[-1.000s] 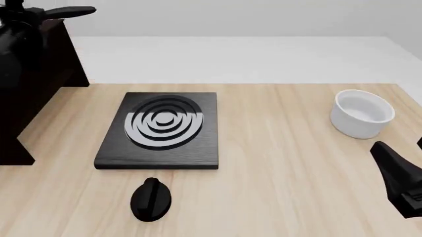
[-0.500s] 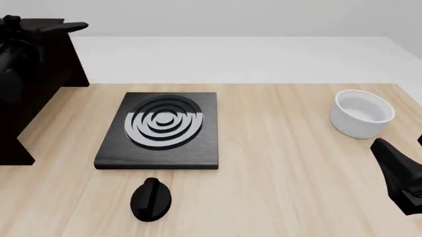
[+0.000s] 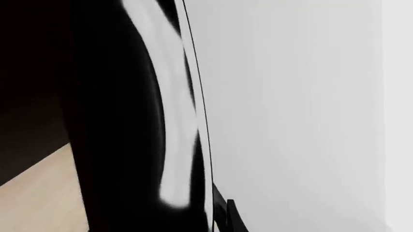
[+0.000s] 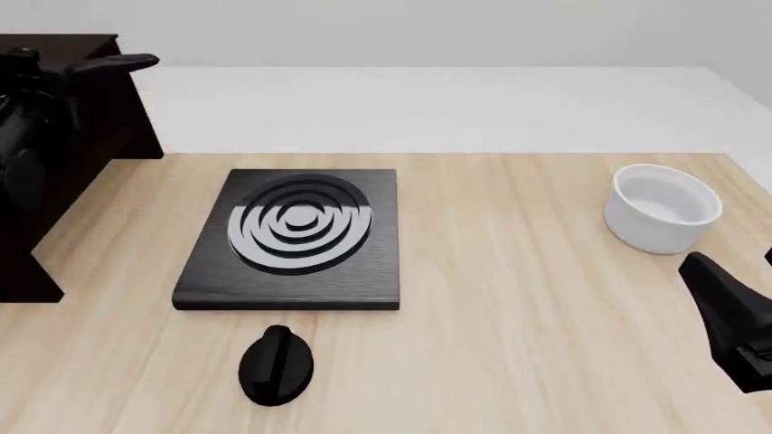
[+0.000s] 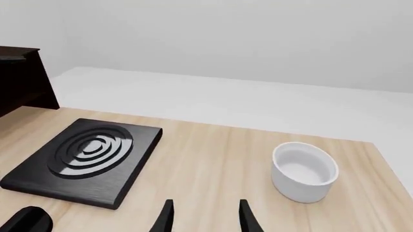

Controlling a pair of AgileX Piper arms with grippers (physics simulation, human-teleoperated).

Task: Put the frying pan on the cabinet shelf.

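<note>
Left gripper (image 4: 31,77) sits at the far left of the front view, a dark mass merged with the cabinet; whether its jaws are spread or pinching I cannot tell. From that mass a long black handle pokes out level toward the right, which I take to be the frying pan (image 4: 115,63), held up at the height of the cabinet shelf (image 4: 61,41). The pan's bowl is lost against the dark wood. The left wrist view shows only a curved glossy black surface with a pale streak (probably the pan's wall, far too close to read).

Moving right, the stove plate (image 4: 293,237) lies flat on the table (image 4: 519,316) with the black knob (image 4: 277,363) just in front of it. Further right stands the white bowl (image 4: 663,207), and at the right edge the right gripper (image 5: 203,217) hovers low with its fingers spread and nothing between them.

Judging by its look, the pan is rigid, smooth and likely slippery, and the bowl end would outweigh the handle. A grasp close to the bowl should tip least.
</note>
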